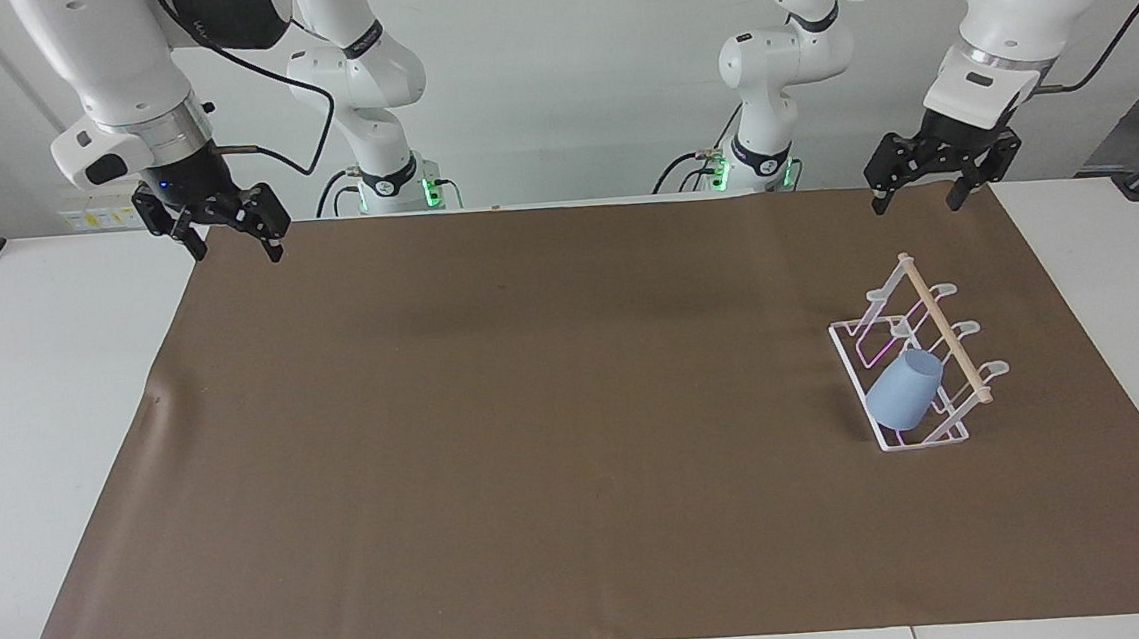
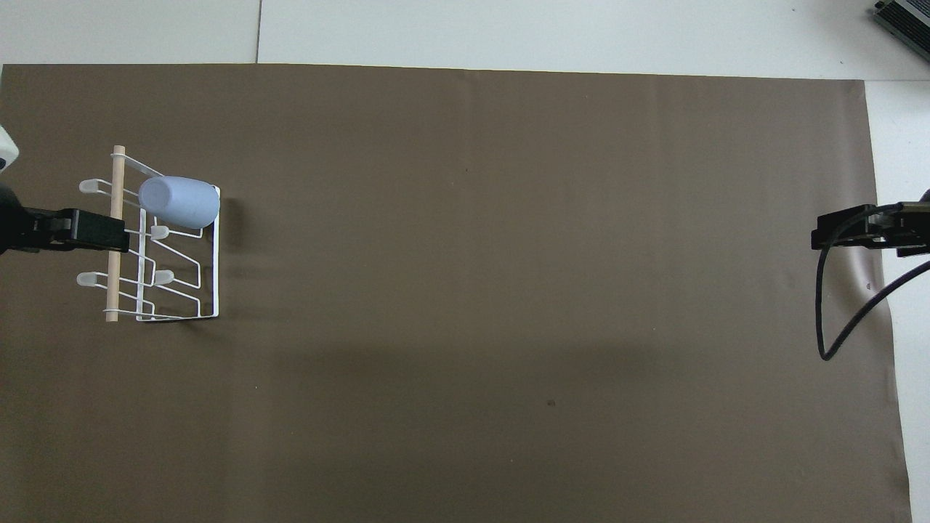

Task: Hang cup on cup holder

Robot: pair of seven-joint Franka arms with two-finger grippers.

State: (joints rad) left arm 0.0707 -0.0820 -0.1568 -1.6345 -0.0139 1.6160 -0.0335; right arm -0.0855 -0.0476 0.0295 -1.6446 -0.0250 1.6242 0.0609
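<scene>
The light-blue cup (image 1: 903, 389) (image 2: 179, 203) sits tilted on a prong of the white wire cup holder (image 1: 941, 334) (image 2: 112, 290), at the holder's end farther from the robots. The holder stands on the brown mat toward the left arm's end of the table. My left gripper (image 1: 917, 197) (image 2: 98, 231) hangs open and empty, high up and well clear of the holder; in the overhead view its tip overlaps the wooden rod. At the other end, my right gripper (image 1: 235, 253) (image 2: 846, 226) is open and empty above the mat's corner.
A brown mat (image 1: 536, 412) (image 2: 508, 290) covers most of the white table (image 1: 34, 397). A black cable (image 2: 828, 319) loops down from the right arm over the mat's edge.
</scene>
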